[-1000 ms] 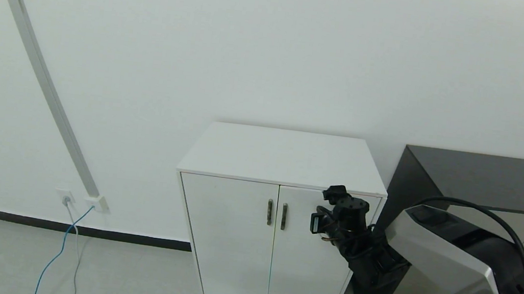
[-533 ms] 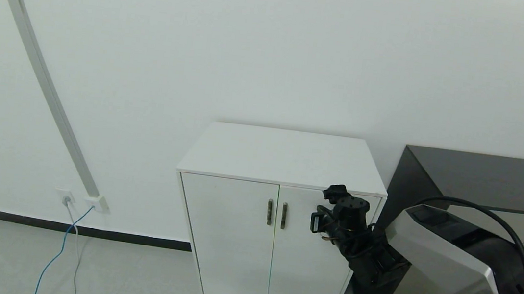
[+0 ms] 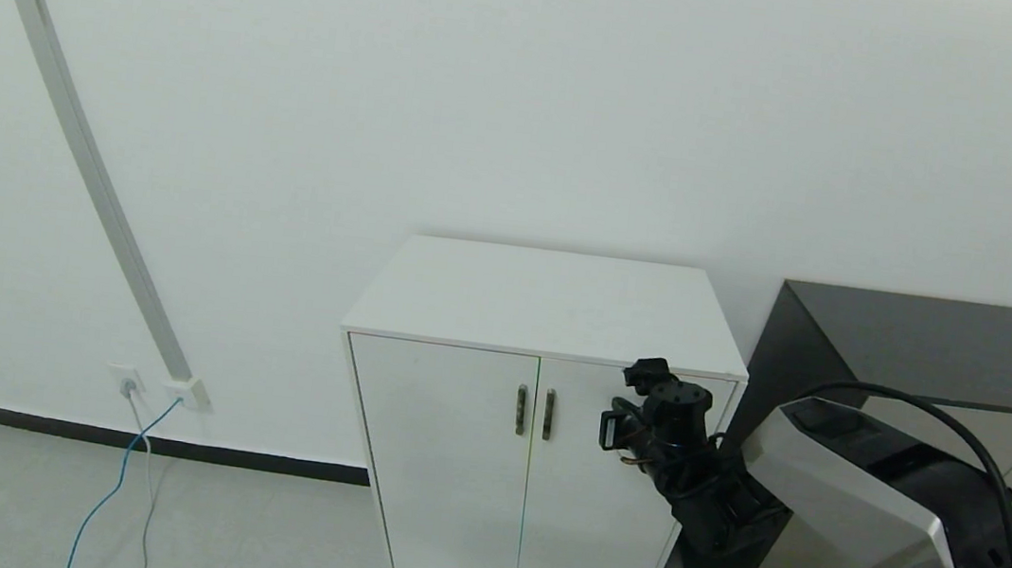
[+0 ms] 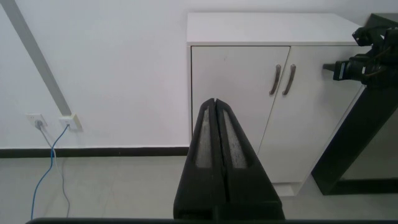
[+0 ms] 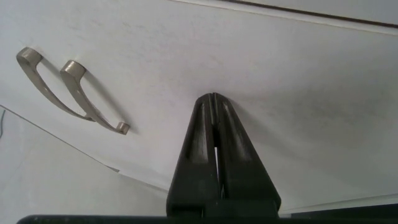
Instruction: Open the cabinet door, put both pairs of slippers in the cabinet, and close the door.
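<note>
The left pincer is hanging nearest the viewer, well back from the cabinet. Its two fingers are pressing flat together and gripping nothing, and its tip is pointing toward the cabinet front.

Farther forward, the right pincer is also sitting closed, fingers together and empty. It is hovering right up against the right-hand door, beside the handles and toward that door's upper outer part. Whether the tip is touching the panel cannot be told.

The cabinet is low and white, and it is standing on a pale tiled floor with its back to the wall. Both doors are sitting shut, meeting at a centre seam. The left-hand door and the right-hand door are each carrying a slim upright metal handle, the left handle and the right handle, just beside each other across the seam.

A black unit is standing close against the cabinet on the robot's right.

Behind everything, a plain white wall is rising. A grey conduit strip is slanting down it to a wall socket on the robot's left, and a blue cable is trailing from there onto the floor.
</note>
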